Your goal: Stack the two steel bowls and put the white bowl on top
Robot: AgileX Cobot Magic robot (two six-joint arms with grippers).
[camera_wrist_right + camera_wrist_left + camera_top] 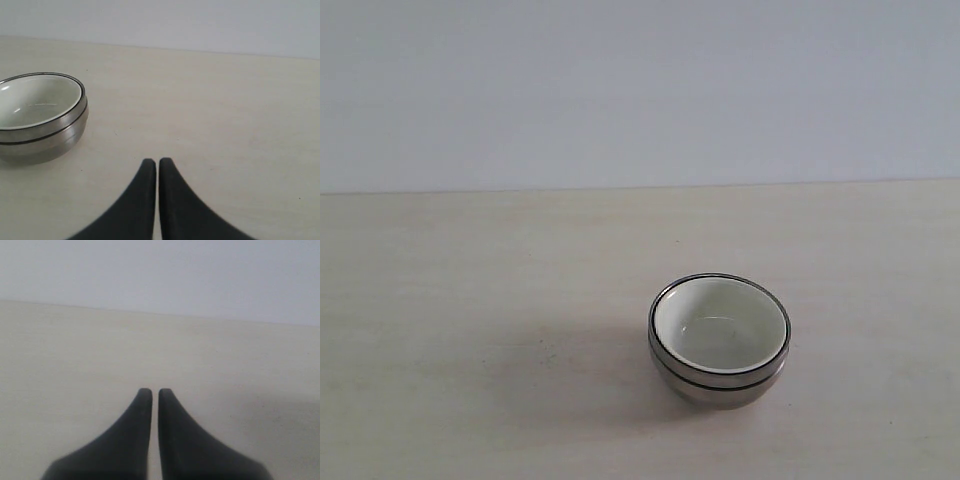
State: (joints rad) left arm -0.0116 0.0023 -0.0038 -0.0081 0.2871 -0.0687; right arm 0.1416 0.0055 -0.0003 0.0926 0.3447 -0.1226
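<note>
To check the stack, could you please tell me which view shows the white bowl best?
The exterior view: the white bowl shows its whole rim and inside, nested in the steel bowls. The right wrist view catches it from low down, cut by the frame edge. The left wrist view misses it.

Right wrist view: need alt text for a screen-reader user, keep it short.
A white bowl sits nested inside two stacked steel bowls on a pale table, with the stack partly cut off by the picture's edge. The dark pincer is in the foreground, shut, holding nothing and clear of the bowls.
</note>
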